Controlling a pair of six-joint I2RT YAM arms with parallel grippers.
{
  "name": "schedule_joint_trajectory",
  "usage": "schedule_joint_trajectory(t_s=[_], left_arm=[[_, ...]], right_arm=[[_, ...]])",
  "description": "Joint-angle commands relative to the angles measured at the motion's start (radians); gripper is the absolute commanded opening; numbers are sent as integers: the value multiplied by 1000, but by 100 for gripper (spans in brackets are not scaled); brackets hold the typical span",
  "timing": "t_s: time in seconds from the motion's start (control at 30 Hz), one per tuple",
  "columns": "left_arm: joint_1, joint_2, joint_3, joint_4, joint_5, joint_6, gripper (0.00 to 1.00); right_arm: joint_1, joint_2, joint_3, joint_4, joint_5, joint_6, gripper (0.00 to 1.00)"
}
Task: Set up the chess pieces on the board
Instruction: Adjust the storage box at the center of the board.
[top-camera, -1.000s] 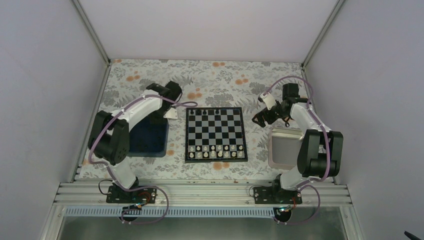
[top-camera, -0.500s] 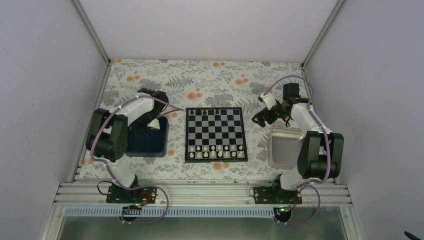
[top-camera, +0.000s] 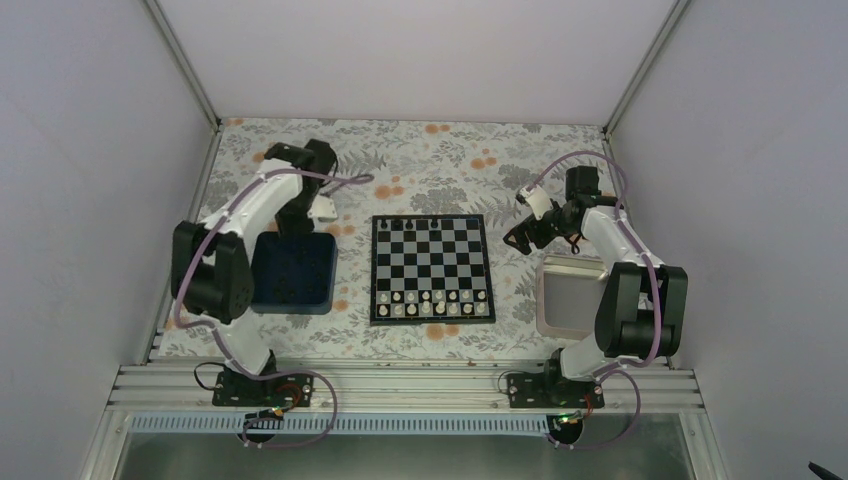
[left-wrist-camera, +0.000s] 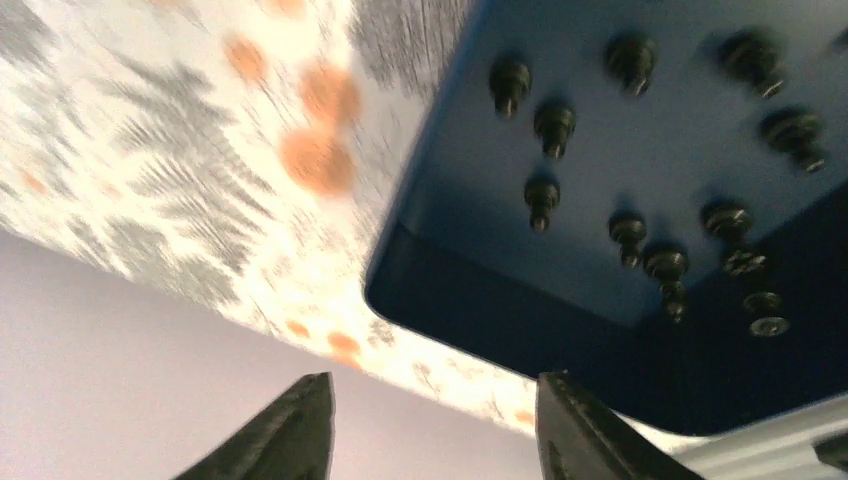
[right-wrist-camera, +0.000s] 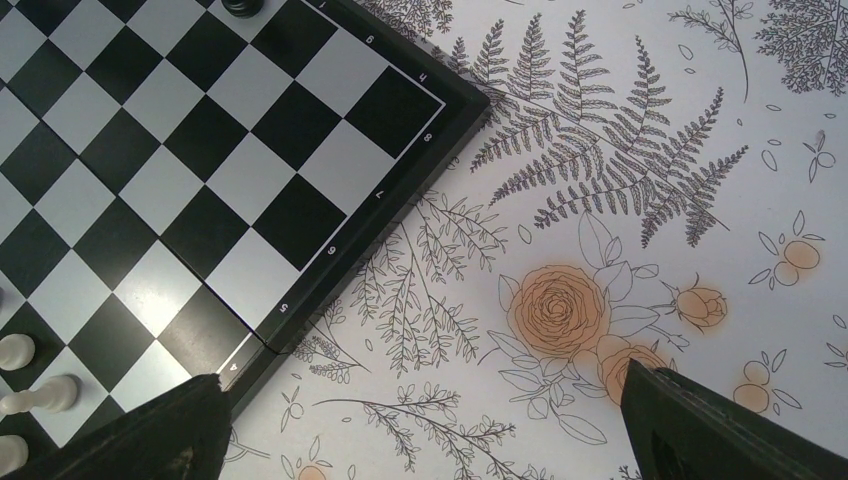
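The board (top-camera: 430, 268) lies mid-table, with four black chess pieces (top-camera: 421, 223) on its far row and white pieces on its near rows. Several more black chess pieces (left-wrist-camera: 541, 200) lie in the dark blue tray (left-wrist-camera: 690, 180) (top-camera: 292, 272), which stands left of the board. My left gripper (left-wrist-camera: 435, 380) is open and empty above the tray's far edge (top-camera: 303, 222). My right gripper (right-wrist-camera: 425, 378) is open and empty over the tablecloth, just off the board's right edge (top-camera: 516, 240). The right wrist view shows the board's corner (right-wrist-camera: 200, 150) and one black piece (right-wrist-camera: 240, 5).
A silver metal tray (top-camera: 570, 295) stands right of the board, under my right arm. White pieces (right-wrist-camera: 15, 350) stand at the board's near end. The floral tablecloth (top-camera: 450, 160) covers the table, with walls on three sides.
My left arm has swung away from the board's far-left corner, left and back, to the blue tray's far edge. My right arm has not moved.
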Motion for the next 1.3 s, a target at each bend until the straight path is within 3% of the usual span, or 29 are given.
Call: schedule_joint_trajectory(t_s=[0.0,0.1,0.2,0.27,0.43,0.63,0.87,1.13,1.27], left_arm=[[14,-135,103,14,329,55,55],[20,-253,40,132,425,69,65],[30,-356,-68,287,445,34,93],[45,-421,-143,393,447,3,100],[130,-526,-305,570,462,-55,100],[304,-581,-410,736,431,-112,100],[538,-498,-423,790,390,-149,99],[610,-401,-539,823,385,-90,92],[645,-333,-587,846,369,-69,88]], right_arm=[[7,-13,-2,-4,-15,-12,100],[7,-4,0,-5,-9,-7,100],[8,-7,12,-1,11,6,100],[11,-23,36,-1,36,19,100],[74,-38,187,-74,96,46,100],[347,65,409,-174,277,92,100],[683,263,648,-208,446,124,99],[922,446,812,-177,466,68,100],[981,522,899,-169,478,54,100]])
